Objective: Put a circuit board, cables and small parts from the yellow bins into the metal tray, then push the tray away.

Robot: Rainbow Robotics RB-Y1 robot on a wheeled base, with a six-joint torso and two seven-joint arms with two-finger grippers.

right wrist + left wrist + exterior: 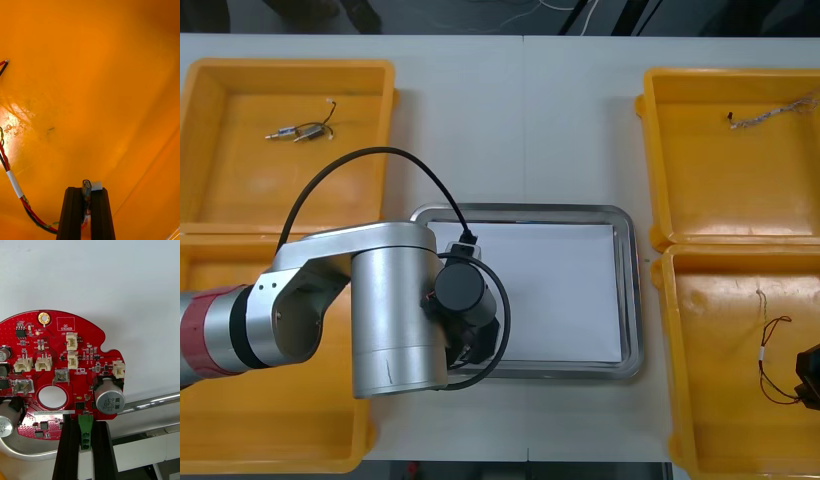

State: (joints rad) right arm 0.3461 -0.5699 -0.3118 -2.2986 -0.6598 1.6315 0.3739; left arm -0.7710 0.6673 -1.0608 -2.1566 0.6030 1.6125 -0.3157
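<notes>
While hanging over the near left part of the metal tray (632, 300), grips the round red circuit board (56, 363) by its green connector (85, 435) with the left gripper (85, 423), clamped to the connector's width. Holds the board over the tray's white inside and shiny rim. Pinches, with the right gripper (86, 189) down in the near right yellow bin (720, 330), the red and yellow cable (15, 185) by its end.
</notes>
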